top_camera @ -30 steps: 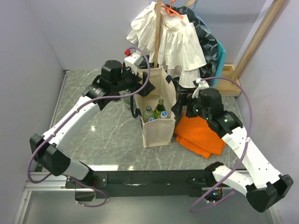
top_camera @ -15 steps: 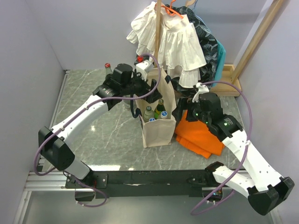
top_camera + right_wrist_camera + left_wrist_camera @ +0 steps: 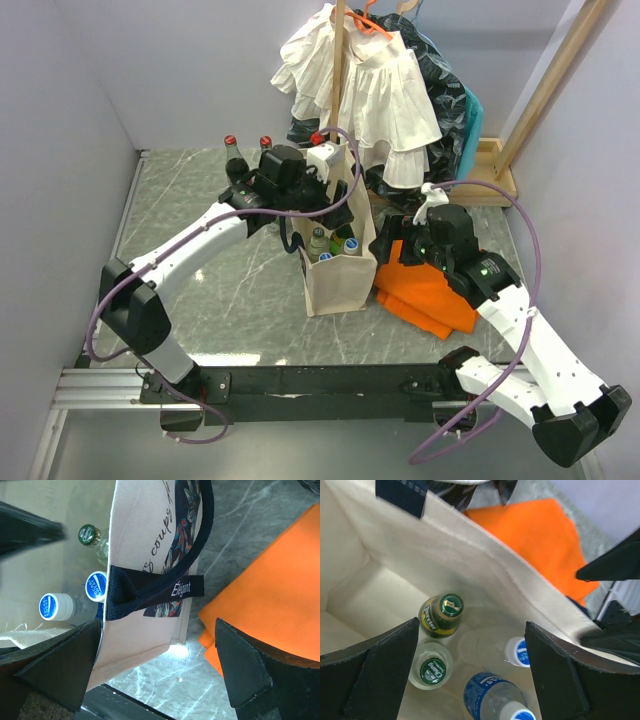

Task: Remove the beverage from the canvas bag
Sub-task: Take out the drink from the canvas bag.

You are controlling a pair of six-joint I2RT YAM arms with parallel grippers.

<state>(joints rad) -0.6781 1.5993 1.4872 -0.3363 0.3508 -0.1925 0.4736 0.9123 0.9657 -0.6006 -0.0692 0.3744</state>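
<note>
Right end effector (image 3: 156, 676) around "Elégant" bag (image 3: 142, 535)

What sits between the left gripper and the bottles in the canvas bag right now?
Nothing: in the left wrist view the open left gripper hangs over the canvas bag with only air above the bottles.

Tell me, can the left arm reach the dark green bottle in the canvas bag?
Probably yes: the left gripper hangs open over the canvas bag's open mouth, with the dark green bottle uncovered beneath it.
</note>
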